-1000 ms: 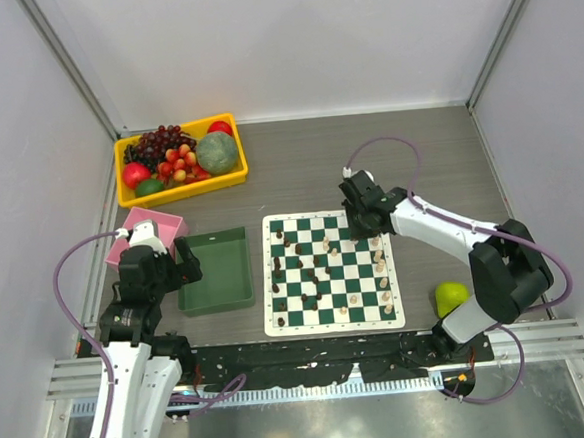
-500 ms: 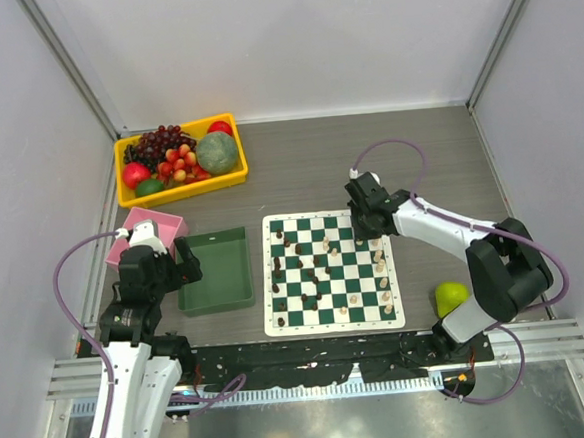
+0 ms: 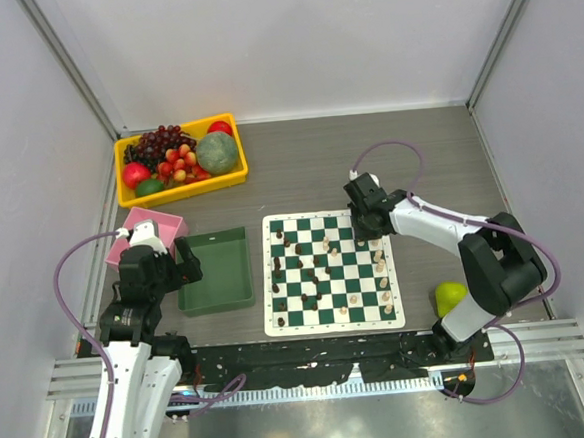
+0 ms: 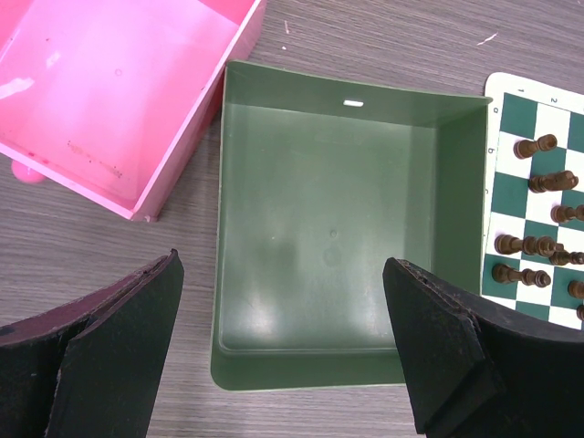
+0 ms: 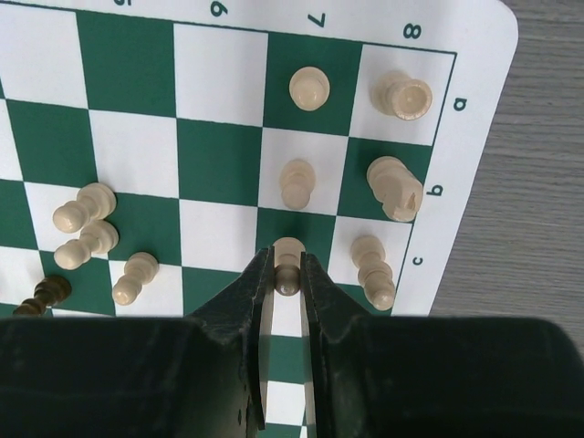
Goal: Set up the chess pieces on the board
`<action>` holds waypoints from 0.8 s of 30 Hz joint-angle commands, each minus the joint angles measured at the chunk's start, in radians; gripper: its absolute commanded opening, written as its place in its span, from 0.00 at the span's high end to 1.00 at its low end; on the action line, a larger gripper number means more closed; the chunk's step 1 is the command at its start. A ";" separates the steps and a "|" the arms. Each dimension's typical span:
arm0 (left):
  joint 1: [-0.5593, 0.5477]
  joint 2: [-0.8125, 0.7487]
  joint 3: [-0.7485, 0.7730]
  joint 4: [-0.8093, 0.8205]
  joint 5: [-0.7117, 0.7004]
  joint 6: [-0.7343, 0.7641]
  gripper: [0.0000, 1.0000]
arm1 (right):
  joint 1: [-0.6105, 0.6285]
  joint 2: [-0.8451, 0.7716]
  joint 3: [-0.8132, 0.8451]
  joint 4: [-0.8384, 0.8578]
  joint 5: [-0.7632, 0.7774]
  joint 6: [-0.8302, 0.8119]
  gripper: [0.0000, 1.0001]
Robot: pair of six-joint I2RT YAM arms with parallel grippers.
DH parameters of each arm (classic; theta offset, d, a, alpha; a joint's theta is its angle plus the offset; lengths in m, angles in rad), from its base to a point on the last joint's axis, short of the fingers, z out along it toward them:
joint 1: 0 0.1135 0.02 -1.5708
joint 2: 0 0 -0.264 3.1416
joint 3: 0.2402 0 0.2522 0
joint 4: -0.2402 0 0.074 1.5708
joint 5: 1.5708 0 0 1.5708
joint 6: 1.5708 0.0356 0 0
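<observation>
Right arm (image 3: 435,225) shifted with pawn (image 5: 288,265); bin (image 3: 184,192) holds fruit (image 3: 217,152).

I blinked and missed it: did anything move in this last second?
The right claw, shut on a cream pawn, shifted slightly to the right above the board's far right corner, grip unchanged. The left claw, open over the green tray, and the other pieces stayed put.
</observation>
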 commanded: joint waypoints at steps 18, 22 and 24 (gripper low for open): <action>0.003 0.009 0.035 0.027 0.011 -0.001 0.01 | -0.003 -0.001 0.013 0.032 0.018 -0.019 0.65; 0.001 0.004 0.032 0.027 0.010 0.000 0.01 | -0.003 -0.049 0.048 0.000 0.006 -0.027 0.63; 0.001 0.001 0.034 0.027 0.008 -0.001 0.01 | -0.002 -0.073 0.059 -0.011 0.006 -0.023 0.62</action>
